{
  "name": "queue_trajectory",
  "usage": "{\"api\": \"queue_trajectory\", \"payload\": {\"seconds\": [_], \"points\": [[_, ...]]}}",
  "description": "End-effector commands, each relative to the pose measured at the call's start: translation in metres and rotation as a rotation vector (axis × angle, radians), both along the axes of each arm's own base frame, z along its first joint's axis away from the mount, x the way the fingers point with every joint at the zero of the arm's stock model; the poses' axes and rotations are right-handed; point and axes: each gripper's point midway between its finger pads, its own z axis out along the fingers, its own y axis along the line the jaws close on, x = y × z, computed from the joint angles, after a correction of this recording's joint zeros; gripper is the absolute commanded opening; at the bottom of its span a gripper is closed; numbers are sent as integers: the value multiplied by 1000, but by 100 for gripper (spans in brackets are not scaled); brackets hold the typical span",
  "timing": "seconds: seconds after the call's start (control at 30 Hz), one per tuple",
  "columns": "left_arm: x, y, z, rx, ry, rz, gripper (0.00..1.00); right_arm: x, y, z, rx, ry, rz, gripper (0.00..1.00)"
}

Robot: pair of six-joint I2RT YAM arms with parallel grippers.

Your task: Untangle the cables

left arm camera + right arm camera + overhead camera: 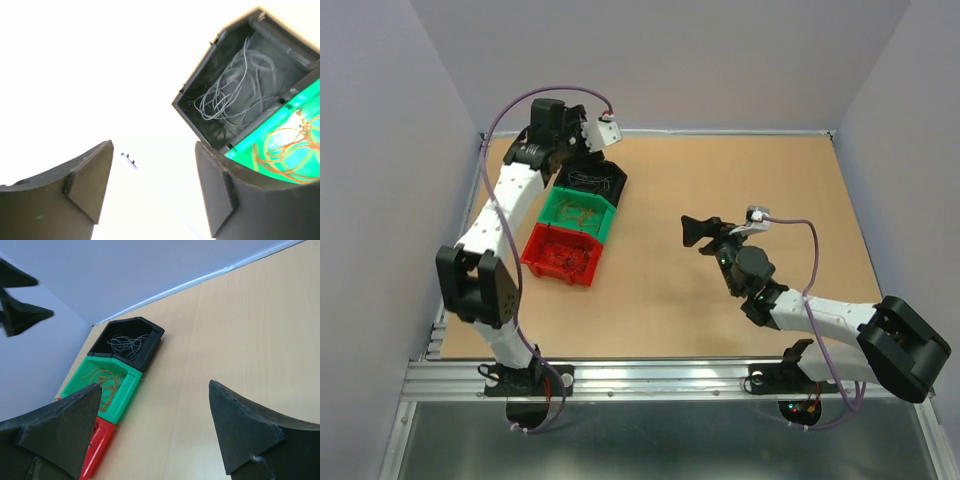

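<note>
Grey cables (pixel 235 95) are coiled in black bin (pixel 207 75); left gripper (pixel 154 150) spread, nothing held, should be raised straight clear so no loop is snagged. Right gripper (pixel 155 387) spread, empty.

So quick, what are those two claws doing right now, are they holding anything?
Left gripper: open, holding nothing.
Right gripper: open, holding nothing.

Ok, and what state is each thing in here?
Left gripper: open, empty.
Right gripper: open, empty.
Grey cables: tangled clump inside the black bin.
Orange cables: looped inside the green bin.
Dark cables: inside the red bin.
</note>
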Motion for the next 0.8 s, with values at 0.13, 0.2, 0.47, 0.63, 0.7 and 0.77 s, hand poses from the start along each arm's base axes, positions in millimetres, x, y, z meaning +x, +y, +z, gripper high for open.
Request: {"api": "queue_trajectory", "payload": {"seconds": [0.13,0.2,0.47,0.63,0.7,0.77], "points": [[-127,-23,73,-662,-141,-81,99,-13,-12,23,-135,-127,12,99],[-173,-24,69,-752,-212,-141,99,-12,-9,26,-189,-139,29,99],[-227,-7,-1,-861,-257,-71,98,4,-25,29,-281,-124,-104,98],[-234,5,-39,-834,-250,-1,98,11,-16,23,-299,-111,-89,98],[-235,9,-44,-849,-278,20,98,11,-15,23,-297,-112,-89,99],[-235,14,-44,-853,-311,36,99,9,-19,27,-284,-116,-97,99]]}}
